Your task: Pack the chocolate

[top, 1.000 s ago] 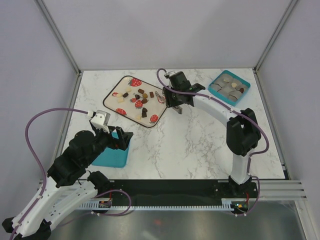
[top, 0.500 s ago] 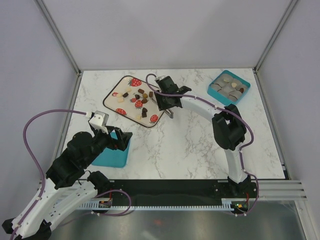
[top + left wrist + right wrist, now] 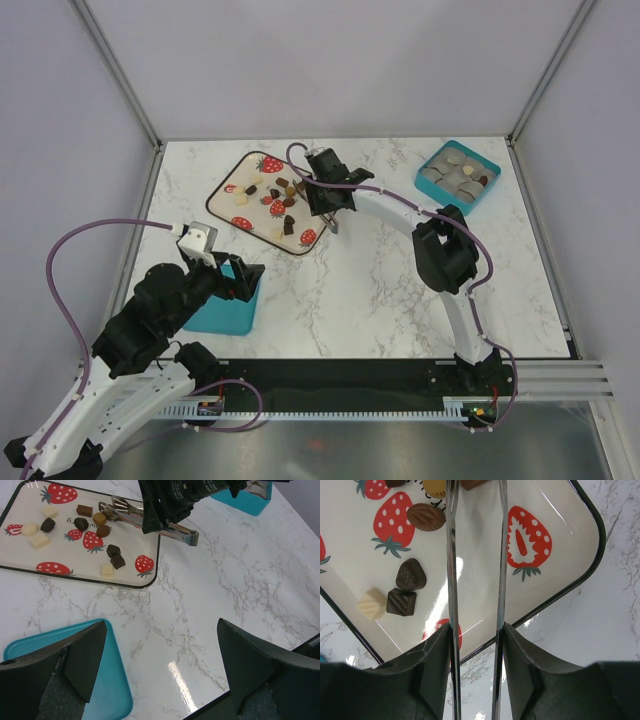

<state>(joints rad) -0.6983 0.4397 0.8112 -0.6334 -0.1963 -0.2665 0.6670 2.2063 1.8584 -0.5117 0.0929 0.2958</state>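
Note:
The chocolate (image 3: 276, 196) is several small dark, light brown and cream pieces on a strawberry-print tray (image 3: 250, 208) at the back left. My right gripper (image 3: 322, 196) is shut on metal tongs (image 3: 451, 580), whose two arms run between its fingers and out over the tray (image 3: 555, 525). The tong tips reach among the pieces near the top of the right wrist view; a dark heart-shaped piece (image 3: 410, 574) lies to their left. The left wrist view also shows the tongs (image 3: 125, 510) over the chocolate (image 3: 113, 550). My left gripper (image 3: 161, 630) is open and empty, above the marble table.
A shallow teal container (image 3: 225, 310) lies under the left gripper, and it shows in the left wrist view (image 3: 75, 680). A teal box (image 3: 458, 172) with round cups in it stands at the back right. Metal frame posts rise at the table's corners.
My right gripper has moved left with the tongs, from beside the tray's right edge to over the chocolate. The left arm has not moved.

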